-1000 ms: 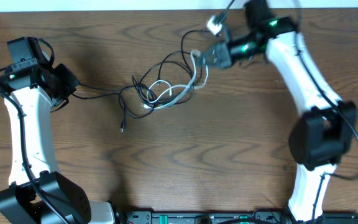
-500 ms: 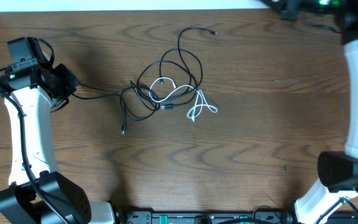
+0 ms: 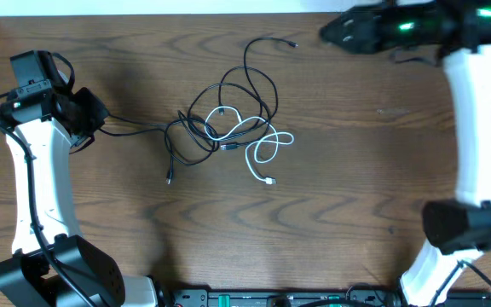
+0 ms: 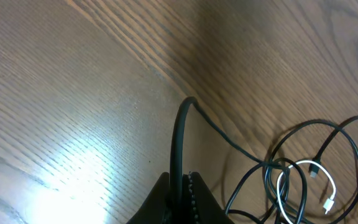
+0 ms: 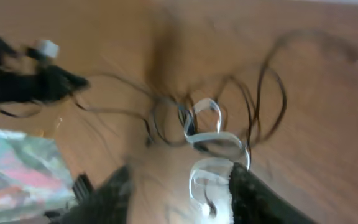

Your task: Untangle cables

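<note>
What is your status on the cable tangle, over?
Left gripper shut on black cable. Right gripper open, empty, near far edge. White cable tangled with black tangle. Nothing blocking.

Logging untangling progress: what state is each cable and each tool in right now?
black cables: looped together in a tangle
white cable: lying slack, partly woven into the black loops, plug end free
left tool: shut on one of the black cables
right tool: open, empty

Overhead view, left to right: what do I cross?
Left pincer → black cables in a tangle → right pincer → right arm. The white cable overlaps the right half of the tangle, so it has no clear place in the order.
</note>
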Tool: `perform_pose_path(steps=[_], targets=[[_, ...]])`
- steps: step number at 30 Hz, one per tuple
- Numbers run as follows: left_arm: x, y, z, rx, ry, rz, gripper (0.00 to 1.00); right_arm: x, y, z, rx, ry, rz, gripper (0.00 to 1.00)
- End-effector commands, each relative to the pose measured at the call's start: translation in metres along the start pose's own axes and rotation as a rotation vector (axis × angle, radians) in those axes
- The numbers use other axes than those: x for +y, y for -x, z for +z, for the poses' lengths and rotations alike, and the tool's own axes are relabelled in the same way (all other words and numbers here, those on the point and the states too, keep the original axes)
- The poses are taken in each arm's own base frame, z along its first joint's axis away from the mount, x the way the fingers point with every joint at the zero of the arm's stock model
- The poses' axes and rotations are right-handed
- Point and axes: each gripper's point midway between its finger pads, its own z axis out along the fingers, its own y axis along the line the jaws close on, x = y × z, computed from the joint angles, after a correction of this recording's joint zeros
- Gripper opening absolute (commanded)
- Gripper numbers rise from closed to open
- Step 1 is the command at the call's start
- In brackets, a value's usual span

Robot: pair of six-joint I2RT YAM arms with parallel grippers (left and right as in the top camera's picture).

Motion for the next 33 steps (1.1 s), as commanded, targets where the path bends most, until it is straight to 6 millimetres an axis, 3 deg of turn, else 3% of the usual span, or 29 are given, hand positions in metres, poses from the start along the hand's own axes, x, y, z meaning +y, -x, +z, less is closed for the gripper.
perform_pose_path(steps=[1, 2, 7, 16, 28, 33], targets=[[-0.001, -0.004, 0.003, 0.016, -0.004, 0.010, 0.08, -0.029, -0.024, 0.040, 0.134, -0.115, -0.018, 0.57], [-0.001, -0.004, 0.003, 0.016, -0.004, 0.010, 0.08, -0.038, -0.039, 0.060, 0.211, -0.144, -0.008, 0.62], [-0.001, -0.004, 0.003, 0.015, -0.004, 0.010, 0.08, -0.054, -0.071, 0.105, 0.358, -0.162, 0.031, 0.70], [-0.001, -0.004, 0.003, 0.015, -0.004, 0.010, 0.08, -0.097, -0.109, 0.173, 0.504, -0.205, 0.010, 0.67], [-0.001, -0.004, 0.003, 0.019, -0.004, 0.009, 0.08, -0.144, -0.138, 0.205, 0.605, -0.324, -0.062, 0.59], [0.001, -0.010, 0.003, 0.041, 0.000, 0.007, 0.08, -0.148, -0.144, 0.214, 0.621, -0.366, -0.098, 0.59]])
